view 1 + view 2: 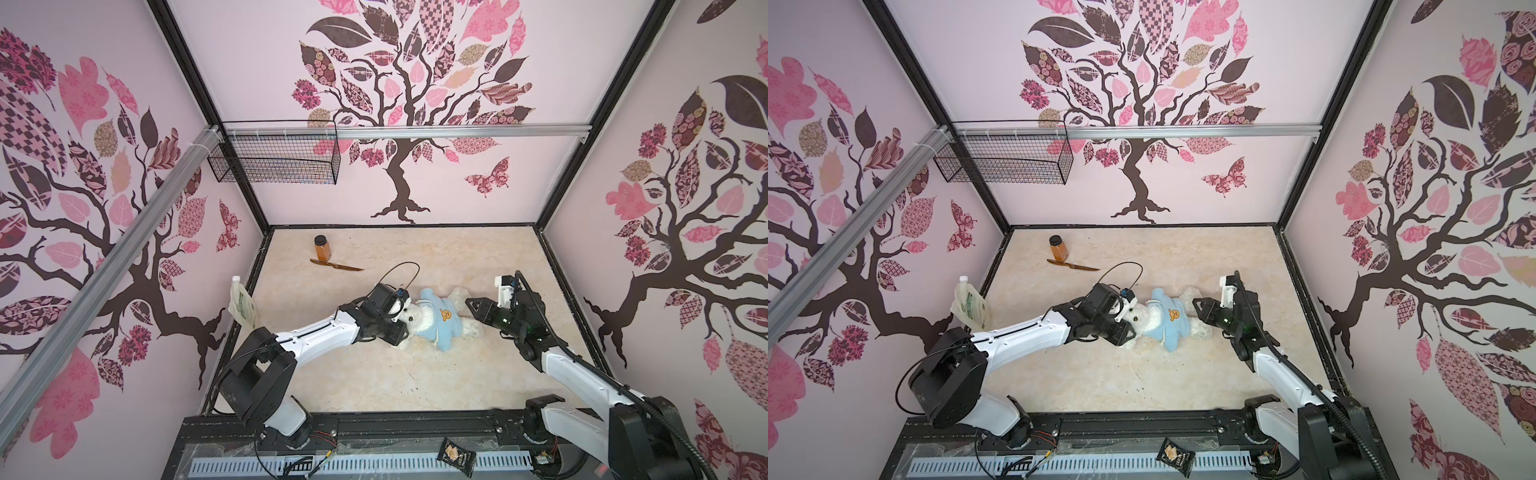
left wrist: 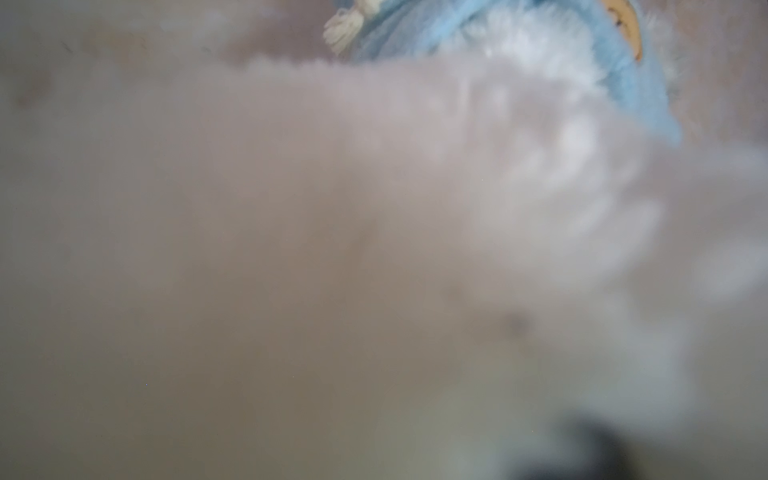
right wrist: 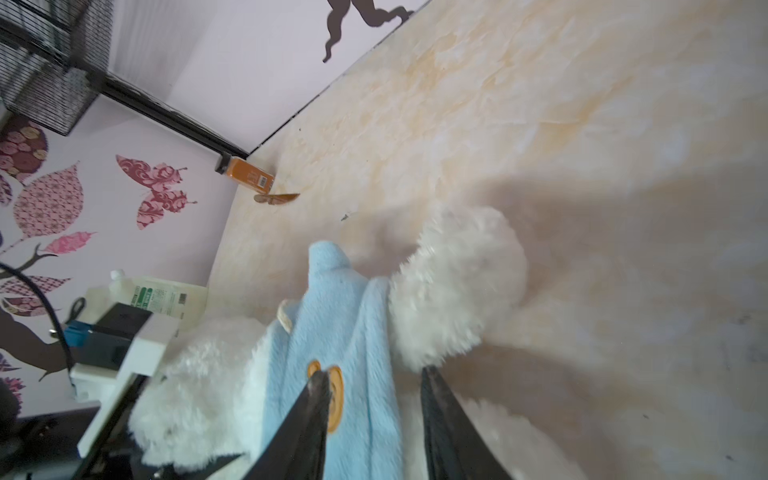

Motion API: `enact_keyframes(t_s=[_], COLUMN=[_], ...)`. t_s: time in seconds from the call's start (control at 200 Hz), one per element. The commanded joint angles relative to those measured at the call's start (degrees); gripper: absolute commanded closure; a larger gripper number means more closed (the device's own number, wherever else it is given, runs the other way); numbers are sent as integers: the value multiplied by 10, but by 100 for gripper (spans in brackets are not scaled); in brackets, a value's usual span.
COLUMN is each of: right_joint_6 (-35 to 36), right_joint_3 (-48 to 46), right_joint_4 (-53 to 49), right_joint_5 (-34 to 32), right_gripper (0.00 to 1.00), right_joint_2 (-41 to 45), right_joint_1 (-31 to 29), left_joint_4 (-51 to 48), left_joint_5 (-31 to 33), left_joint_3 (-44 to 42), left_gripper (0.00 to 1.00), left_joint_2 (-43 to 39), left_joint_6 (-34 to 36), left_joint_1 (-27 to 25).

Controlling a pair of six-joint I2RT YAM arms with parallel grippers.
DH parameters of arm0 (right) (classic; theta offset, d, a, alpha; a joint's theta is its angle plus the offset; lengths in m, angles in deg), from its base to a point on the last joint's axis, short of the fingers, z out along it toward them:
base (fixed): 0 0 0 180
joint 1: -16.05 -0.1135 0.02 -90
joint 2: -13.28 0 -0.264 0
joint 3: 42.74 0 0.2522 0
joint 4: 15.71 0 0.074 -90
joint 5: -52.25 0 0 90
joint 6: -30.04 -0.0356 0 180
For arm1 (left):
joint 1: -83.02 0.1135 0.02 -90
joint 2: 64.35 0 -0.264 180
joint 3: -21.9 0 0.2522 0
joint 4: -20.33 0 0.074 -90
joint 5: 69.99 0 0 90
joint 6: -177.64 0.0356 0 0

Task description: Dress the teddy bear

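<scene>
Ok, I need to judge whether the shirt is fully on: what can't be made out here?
Left gripper hold: both top views, hidden by its own wrist; left wrist view, blurred fur fills it.
Teddy bear back: underneath, every view.
Shirt hem: right wrist view, cut off by the picture edge.

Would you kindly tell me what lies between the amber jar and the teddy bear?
A brown knife lies there, close to the amber jar, short of the teddy bear; both top views show it.

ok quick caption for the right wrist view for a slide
Right gripper open, facing the bear in its blue shirt, jar and knife near the far corner.
</scene>
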Motion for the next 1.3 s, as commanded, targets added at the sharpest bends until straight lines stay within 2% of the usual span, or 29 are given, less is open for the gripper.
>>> enact_keyframes(t_s=[0.0, 0.115, 0.295, 0.46, 0.585, 0.68, 0.775, 0.88, 0.965, 1.185, 1.295], right_joint_6=[37, 48, 56, 56, 64, 71, 70, 72, 72, 33, -9], right_joint_3=[10, 6, -5, 22, 56, 72, 98, 118, 108, 19, -18], right_joint_4=[-37, -43, -32, -29, -28, -3, 17, 20, 13, 4, 46], right_joint_5=[-9, 1, 13, 15, -16, -61, -65, -53, -24, 10, 32], right_gripper=[58, 58, 57, 57, 55, 54, 53, 53, 56, 58, 57], right_joint_2=[-25, -43, -71, -62, -71, -114, -181, -241, -249, -155, -113], right_joint_1=[-1, -2, -5, -8, -27, -57, -75, -86, -99, -171, -212], left_joint_4=[19, -3, 7, -9, -12, -11, -27, -51, -56, -19, 17], left_joint_5=[-6, 19, 75, 128, 176, 222, 252, 252, 226, 199, 201], left_joint_3=[14, 24, -3, -14, -29, -44, -50, -53, -66, -107, -141], left_gripper=[52, 39, 3, 3, 3, 3, 3, 4, 9, 14, 14], left_joint_2=[-3, -9, -45, -71, -103, -136, -162, -185, -203, -229, -241], left_joint_6=[-48, -60, -74, -80, -94, -113, -129, -168, -203, -250, -256], left_joint_1=[28, 45, 47, 47, 48, 48, 48, 43, 27, -79, -102])
